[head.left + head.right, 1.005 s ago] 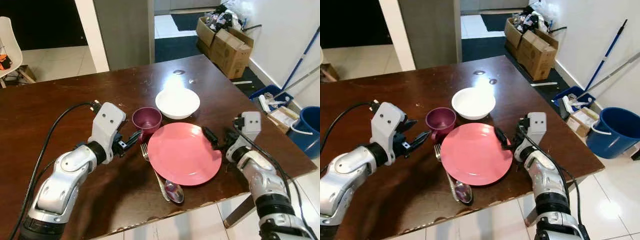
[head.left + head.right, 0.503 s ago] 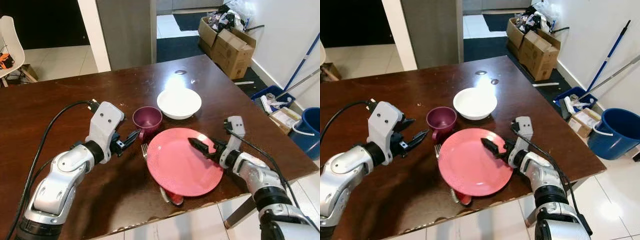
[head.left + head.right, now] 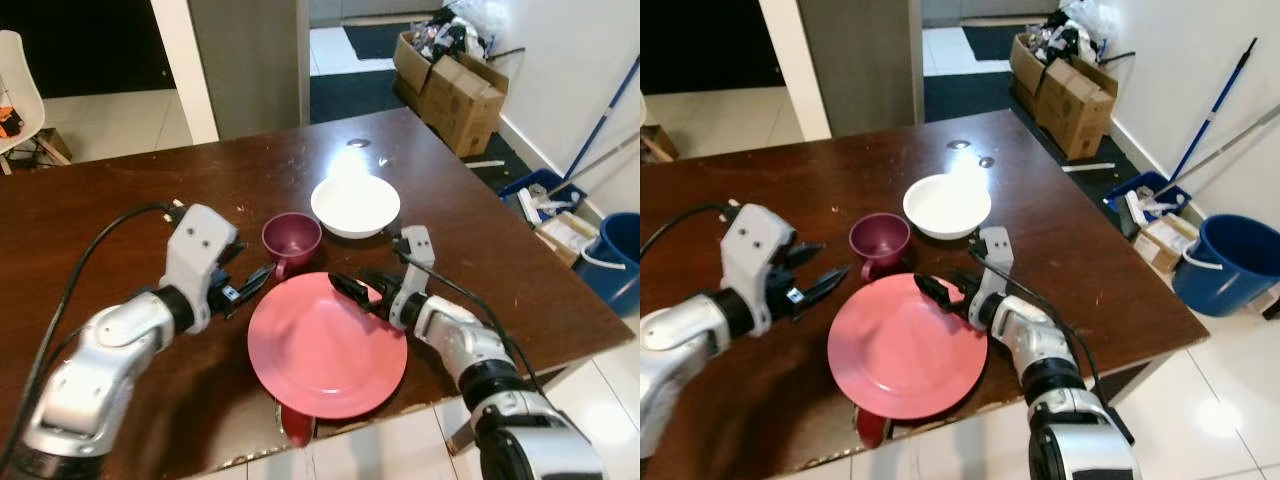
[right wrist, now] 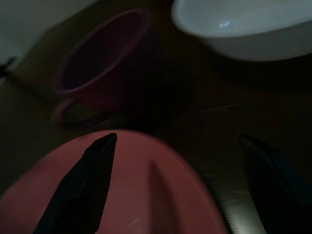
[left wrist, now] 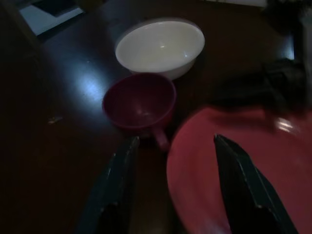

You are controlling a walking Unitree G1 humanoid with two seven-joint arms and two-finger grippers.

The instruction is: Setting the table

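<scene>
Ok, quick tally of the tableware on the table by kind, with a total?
Plates: 1, the pink plate
Bowls: 1, the white bowl
Cups: 1, the maroon cup
Cutlery: 2 pieces, partly hidden under the plate's near edge
Total: 5

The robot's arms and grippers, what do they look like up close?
Both arms are silver metal with rounded shells, black joint rings and a boxy pale grey wrist block. A black cable loops along the left arm, another along the right. The left gripper and right gripper each have two long, tapered black fingers.
</scene>
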